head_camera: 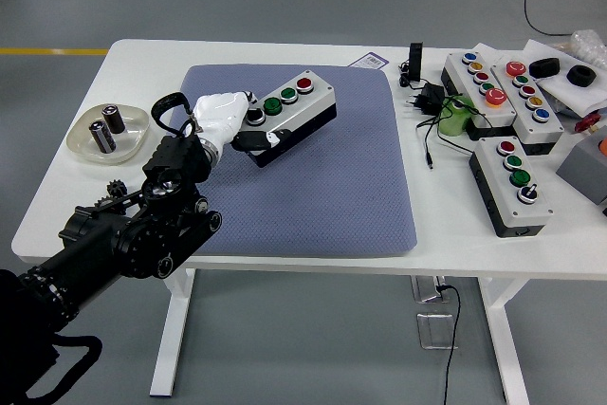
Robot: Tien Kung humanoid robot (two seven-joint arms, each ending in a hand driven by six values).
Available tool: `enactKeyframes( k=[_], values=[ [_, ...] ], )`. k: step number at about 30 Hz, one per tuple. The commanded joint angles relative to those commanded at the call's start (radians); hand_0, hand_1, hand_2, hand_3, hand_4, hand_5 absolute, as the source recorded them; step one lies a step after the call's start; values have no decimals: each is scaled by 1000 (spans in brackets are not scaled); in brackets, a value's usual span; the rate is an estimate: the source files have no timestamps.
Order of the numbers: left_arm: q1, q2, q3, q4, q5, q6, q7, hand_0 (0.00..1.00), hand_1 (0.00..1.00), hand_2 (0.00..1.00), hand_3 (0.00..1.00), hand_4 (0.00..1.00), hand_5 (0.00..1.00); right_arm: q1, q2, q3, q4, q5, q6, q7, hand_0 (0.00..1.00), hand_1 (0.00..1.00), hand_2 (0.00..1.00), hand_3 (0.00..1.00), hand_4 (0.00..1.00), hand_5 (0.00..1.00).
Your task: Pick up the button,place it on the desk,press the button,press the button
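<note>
At table's left, shallow dish (83,147) with two batteries (108,127) (left hand (220,118) clasping button box (287,112)).

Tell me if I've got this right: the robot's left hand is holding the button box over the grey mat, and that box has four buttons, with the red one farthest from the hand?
Yes. The head view shows the box has four buttons: a black-and-white knob, two green ones and a red one. The rest holds: the left hand grips the box over the grey mat, and the red button is farthest from the hand.

Illumination is bright, even and overhead. Shadows on the worktop (313,277) are soft. Focus is sharp; no glare.
</note>
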Motion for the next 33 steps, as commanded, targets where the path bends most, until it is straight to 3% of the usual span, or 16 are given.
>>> enactKeyframes(
  k=[7,9,12,15,20,23,26,27,32,33],
  values=[
    [-32,114,65,-34,-28,-14,-286,40,86,102,191,341,2,-1,0,-5,0,7,0,-1,634,536,561,635,234,242],
    [-40,128,81,-28,-21,-24,-359,43,89,104,193,346,2,-2,0,-7,0,8,1,-1,634,536,562,635,235,242],
    [-52,146,123,-20,-21,-24,-419,43,89,104,193,346,2,-3,2,-14,-1,13,1,-3,634,536,562,635,235,242],
    [-61,151,171,-10,-50,-2,-462,48,95,109,201,356,2,-4,2,-20,-1,17,1,-3,634,536,561,635,235,242],
    [-56,142,198,18,-91,7,-486,48,95,109,201,356,2,-4,4,-26,0,21,1,-3,634,536,561,635,235,242],
    [-50,139,204,35,-97,-15,-481,53,98,113,205,371,2,-4,5,-27,1,24,2,-3,635,536,564,635,235,242],
    [-43,141,205,46,-56,-68,-454,53,98,113,205,371,2,-4,5,-28,1,23,2,-2,635,536,564,635,235,242],
    [-40,142,203,47,-42,-81,-446,309,395,402,619,556,2,-5,5,-28,1,23,2,-2,635,539,568,634,235,242],
    [-27,153,169,42,-2,-97,-439,309,395,402,619,556,2,-3,6,-22,2,19,2,-2,635,539,568,634,235,242],
    [-26,156,160,37,1,-94,-441,490,592,690,840,672,2,-3,6,-23,1,20,2,-2,634,538,568,636,234,241]
  ],
)
